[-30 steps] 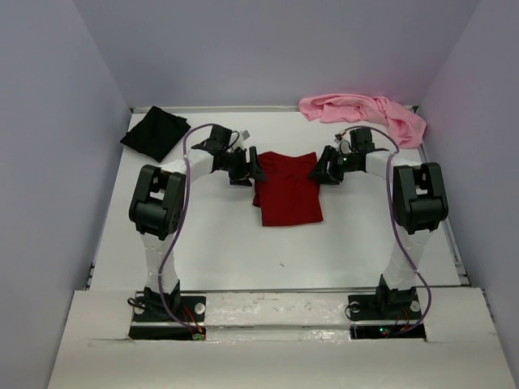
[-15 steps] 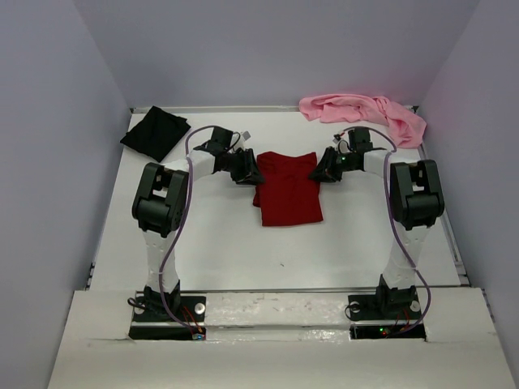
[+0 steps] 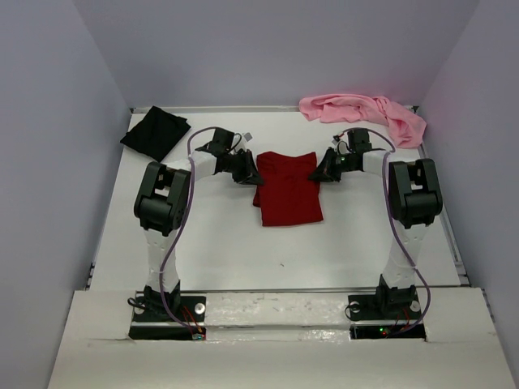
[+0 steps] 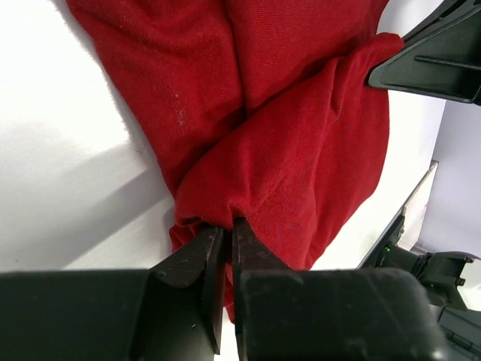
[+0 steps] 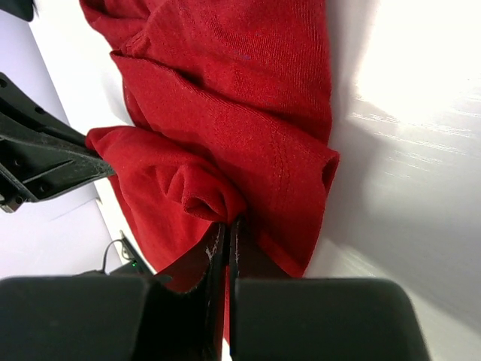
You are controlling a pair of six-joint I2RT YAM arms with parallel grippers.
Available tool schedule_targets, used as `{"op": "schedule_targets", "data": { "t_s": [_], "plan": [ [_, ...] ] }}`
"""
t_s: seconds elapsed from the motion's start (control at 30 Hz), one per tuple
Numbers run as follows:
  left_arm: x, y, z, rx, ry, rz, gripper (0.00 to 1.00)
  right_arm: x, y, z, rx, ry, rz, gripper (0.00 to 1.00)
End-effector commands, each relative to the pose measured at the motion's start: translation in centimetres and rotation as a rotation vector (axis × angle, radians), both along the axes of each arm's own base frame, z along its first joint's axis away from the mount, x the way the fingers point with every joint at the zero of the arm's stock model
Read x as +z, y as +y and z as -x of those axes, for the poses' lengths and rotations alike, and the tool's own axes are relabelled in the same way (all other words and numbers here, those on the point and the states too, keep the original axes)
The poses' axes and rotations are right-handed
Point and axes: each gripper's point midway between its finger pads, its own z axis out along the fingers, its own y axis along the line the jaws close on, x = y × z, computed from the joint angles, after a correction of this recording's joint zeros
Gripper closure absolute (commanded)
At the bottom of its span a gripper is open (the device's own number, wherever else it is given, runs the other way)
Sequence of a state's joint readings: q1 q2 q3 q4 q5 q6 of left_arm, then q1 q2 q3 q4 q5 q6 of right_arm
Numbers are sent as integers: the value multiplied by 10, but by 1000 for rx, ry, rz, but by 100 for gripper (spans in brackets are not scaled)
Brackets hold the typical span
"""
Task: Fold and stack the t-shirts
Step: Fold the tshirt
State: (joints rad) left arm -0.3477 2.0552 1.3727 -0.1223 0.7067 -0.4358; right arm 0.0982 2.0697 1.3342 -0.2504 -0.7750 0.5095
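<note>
The dark red t-shirt (image 3: 287,191) lies partly folded in the middle of the table. My left gripper (image 3: 250,174) is shut on its left edge, where the cloth bunches between the jaws (image 4: 229,222). At the right edge my right gripper (image 3: 317,172) pinches a fold of the same dark red t-shirt (image 5: 225,135) at its tips (image 5: 229,222). The black t-shirt (image 3: 155,132) lies folded at the back left. The light pink t-shirt (image 3: 365,112) is crumpled at the back right.
White walls close in the table on the left, back and right. Both arm bases stand at the near edge. In the left wrist view the other gripper (image 4: 443,53) shows across the cloth.
Both grippers have gone from open to shut on the left and right edges of the dark red t-shirt. The arms shifted slightly toward the back.
</note>
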Motion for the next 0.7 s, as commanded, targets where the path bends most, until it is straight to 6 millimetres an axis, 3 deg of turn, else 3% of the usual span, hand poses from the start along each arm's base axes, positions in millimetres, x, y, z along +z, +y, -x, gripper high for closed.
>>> {"op": "schedule_targets", "data": {
  "t_s": [0.0, 0.4, 0.67],
  "plan": [
    [8, -7, 5, -29, -12, 35, 86, 23, 2, -12, 9, -81, -34, 100],
    [33, -8, 10, -40, -49, 65, 83, 61, 0, 16, -6, -123, -46, 100],
    [48, -10, 4, -43, -75, 81, 83, 79, -1, 18, -13, -156, -47, 100]
  ]
}}
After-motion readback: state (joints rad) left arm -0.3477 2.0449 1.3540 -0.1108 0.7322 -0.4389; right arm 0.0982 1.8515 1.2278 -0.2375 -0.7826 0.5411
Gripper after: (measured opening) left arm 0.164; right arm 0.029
